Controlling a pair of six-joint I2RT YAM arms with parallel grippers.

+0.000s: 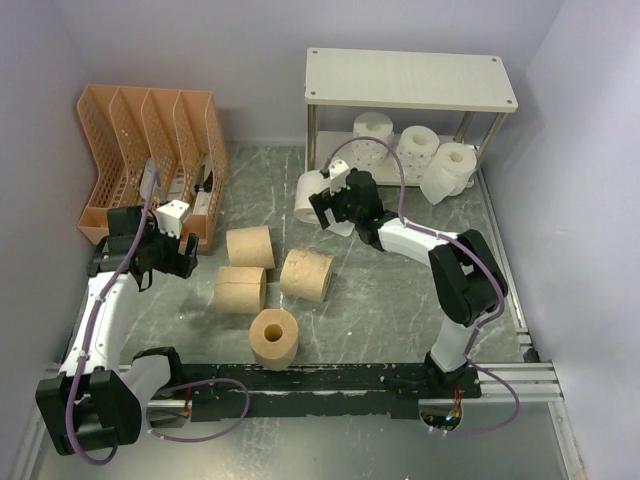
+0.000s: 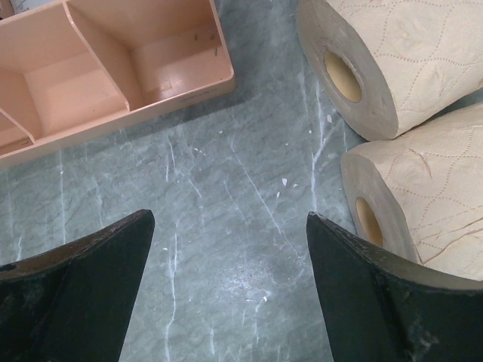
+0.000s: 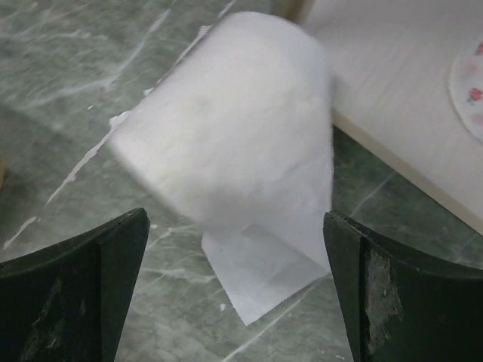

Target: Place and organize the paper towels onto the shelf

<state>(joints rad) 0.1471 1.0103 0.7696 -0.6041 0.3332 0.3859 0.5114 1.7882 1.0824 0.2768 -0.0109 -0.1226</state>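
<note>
The marbled green surface (image 1: 380, 310) carries everything. At its far right stands the shelf (image 1: 410, 80), its top board bare, with white rolls (image 1: 417, 145) on the lower board (a cable hides the exact count). The orange organizer (image 1: 130, 130) stands at the far left.

Four tan rolls (image 1: 250, 247) lie clustered in the middle, well apart from the shelf. One white roll (image 1: 308, 195) lies on the surface just beside the shelf's near-left leg.

The step in hand looks like picking up that roll. The right gripper (image 1: 335, 210) is released, its jaws spread wide just short of the white roll (image 3: 226, 143), holding nothing. The left gripper (image 2: 226, 219) is also released and empty, over bare surface near the tan rolls.

The roll looks soft and blurred in the wrist view, with a loose sheet (image 3: 264, 271) trailing toward the gripper. The next move probably calls for closing gently on the roll's body, not the tail, then lifting it onto a board.
</note>
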